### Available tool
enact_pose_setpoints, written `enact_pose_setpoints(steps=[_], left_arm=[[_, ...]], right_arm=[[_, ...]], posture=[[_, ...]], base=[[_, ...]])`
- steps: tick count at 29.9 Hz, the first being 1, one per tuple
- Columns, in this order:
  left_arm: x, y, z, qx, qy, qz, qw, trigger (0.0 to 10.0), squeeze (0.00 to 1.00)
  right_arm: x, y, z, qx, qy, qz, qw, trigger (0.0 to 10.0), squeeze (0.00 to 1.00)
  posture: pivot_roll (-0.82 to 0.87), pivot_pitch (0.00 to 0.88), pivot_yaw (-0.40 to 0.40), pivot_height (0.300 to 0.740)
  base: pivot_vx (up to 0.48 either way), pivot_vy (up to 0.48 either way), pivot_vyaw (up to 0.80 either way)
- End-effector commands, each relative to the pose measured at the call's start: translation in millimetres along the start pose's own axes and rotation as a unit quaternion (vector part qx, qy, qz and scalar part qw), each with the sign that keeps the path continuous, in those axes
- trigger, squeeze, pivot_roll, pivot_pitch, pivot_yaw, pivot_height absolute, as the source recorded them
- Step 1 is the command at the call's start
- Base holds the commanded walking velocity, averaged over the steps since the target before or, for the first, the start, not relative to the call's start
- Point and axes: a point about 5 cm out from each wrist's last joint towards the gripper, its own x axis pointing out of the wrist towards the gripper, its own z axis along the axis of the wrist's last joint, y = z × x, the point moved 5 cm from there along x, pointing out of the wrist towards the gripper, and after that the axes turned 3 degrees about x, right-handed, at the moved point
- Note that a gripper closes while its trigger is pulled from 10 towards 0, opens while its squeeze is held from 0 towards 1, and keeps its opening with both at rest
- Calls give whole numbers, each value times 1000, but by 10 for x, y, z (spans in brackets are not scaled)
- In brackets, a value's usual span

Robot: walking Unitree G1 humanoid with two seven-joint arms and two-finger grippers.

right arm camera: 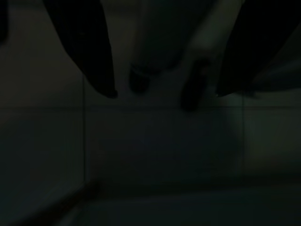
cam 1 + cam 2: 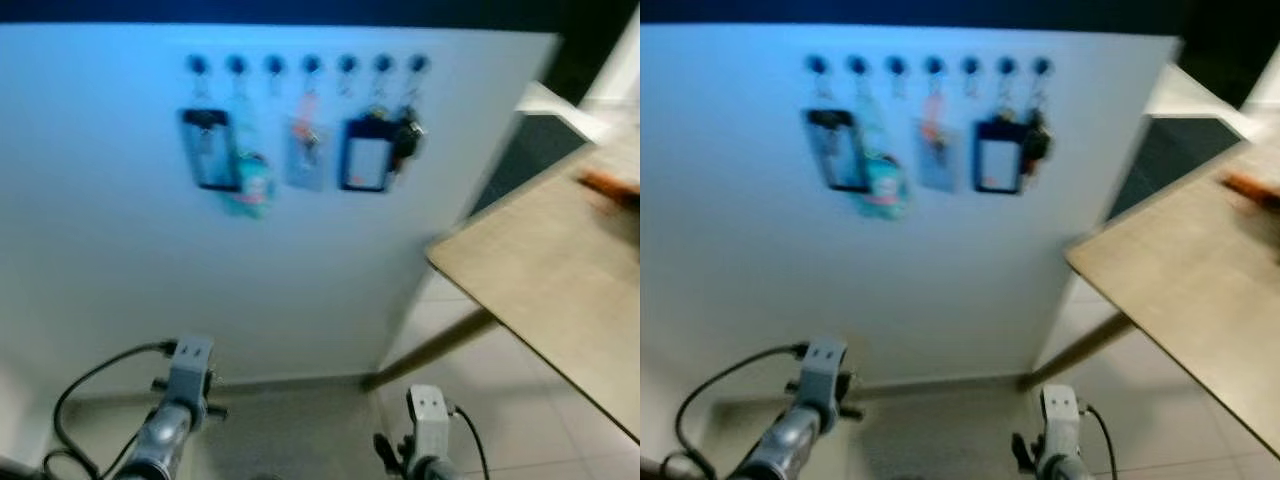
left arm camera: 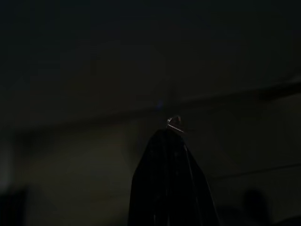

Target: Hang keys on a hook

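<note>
A white wall (image 2: 250, 270) stands before me, with a row of seven dark hooks (image 2: 311, 65) near its top; everything here is blurred. From the hooks hang several things: a dark-framed badge holder (image 2: 208, 150) under the leftmost hooks, a teal tag (image 2: 250, 185) just beside it, a pale card with an orange clip (image 2: 305, 150) under the middle hook, a blue badge holder (image 2: 365, 155) further right, and a dark bunch of keys (image 2: 407, 138) touching that holder's right edge, under the rightmost hook. Right of the wall a wooden table (image 2: 560, 280) juts in, with a blurred orange thing (image 2: 608, 186) on its far part. Both my arms hang low beneath the hooks, near the foot of the wall. In my left wrist view, very dark, my left gripper (image 3: 171, 141) has its fingers pressed together, with a small metal ring (image 3: 174, 122) showing at their tip; I cannot tell what hangs from it. My right gripper (image 1: 162, 92) has its fingers spread apart over the tiled floor (image 1: 164, 141), holding nothing.
</note>
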Motion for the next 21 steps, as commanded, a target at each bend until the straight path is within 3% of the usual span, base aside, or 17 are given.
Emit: enact_pose_setpoints(steps=[1, 13, 15, 21], left_arm=[[6, -24, -2, 3, 3, -4, 1000, 10000, 0], [-1, -59, -27, 17, 6, -15, 1000, 10000, 0], [0, -55, -20, 17, 5, -15, 1000, 10000, 0], [15, -45, 23, 13, 0, -13, 1000, 10000, 0]], right_arm=[[-7, -3, -36, -2, 6, -1, 1000, 10000, 0], [-8, -29, -12, -5, 2, -3, 1000, 10000, 0], [-8, -68, 9, 20, -3, -16, 1000, 10000, 0], [-9, -79, 29, 17, -7, -15, 1000, 10000, 0]], posture=[[110, 27, -56, 740], [110, 13, -60, 740], [110, 12, -59, 740], [109, 9, -58, 740]], base=[[0, 0, 800], [0, 0, 800], [0, 0, 0], [0, 0, 0]])
